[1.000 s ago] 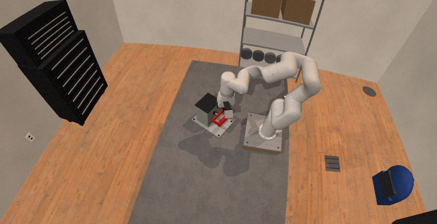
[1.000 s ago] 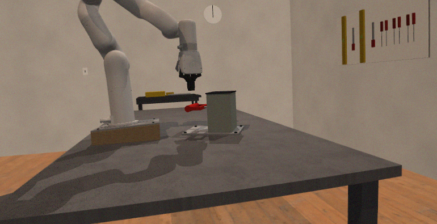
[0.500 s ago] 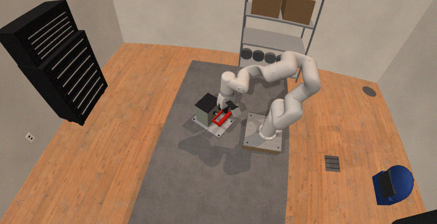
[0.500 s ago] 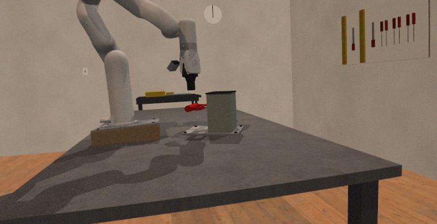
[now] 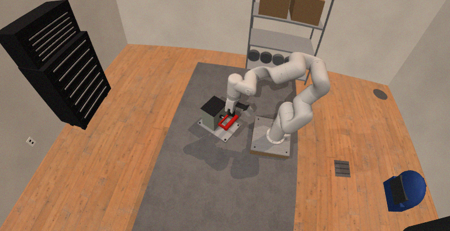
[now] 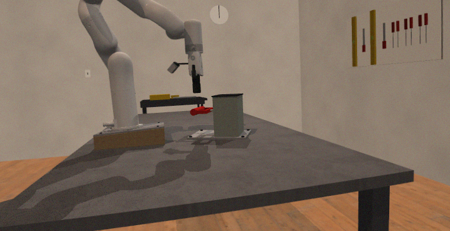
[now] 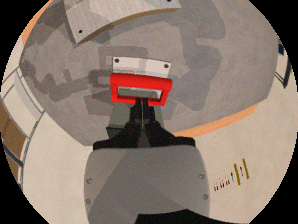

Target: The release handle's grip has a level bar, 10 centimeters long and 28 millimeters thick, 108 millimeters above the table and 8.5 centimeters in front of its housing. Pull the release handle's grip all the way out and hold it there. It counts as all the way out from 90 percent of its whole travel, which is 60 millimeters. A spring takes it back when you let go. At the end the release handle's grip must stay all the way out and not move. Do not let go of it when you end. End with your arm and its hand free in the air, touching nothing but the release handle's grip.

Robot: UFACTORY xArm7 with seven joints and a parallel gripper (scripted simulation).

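Observation:
The release handle's grip (image 5: 228, 123) (image 6: 200, 110) (image 7: 141, 79) is a red rectangular loop. It sticks out level from the grey housing (image 5: 210, 116) (image 6: 227, 116), which has a black top. The housing stands on a pale base plate (image 5: 225, 135) (image 6: 201, 133) (image 7: 140, 63) on the dark table. My gripper (image 5: 231, 113) (image 6: 196, 90) (image 7: 142, 105) points straight down, shut and empty. It hangs a little above the red grip and is clear of it. In the wrist view the fingertips sit over the loop's near edge.
The arm's base stands on a wood-edged mount (image 5: 270, 145) (image 6: 129, 137) beside the housing. A low black bench with a yellow object (image 6: 172, 99) stands behind the table. The table's (image 6: 283, 166) edge lies to the right in the side view.

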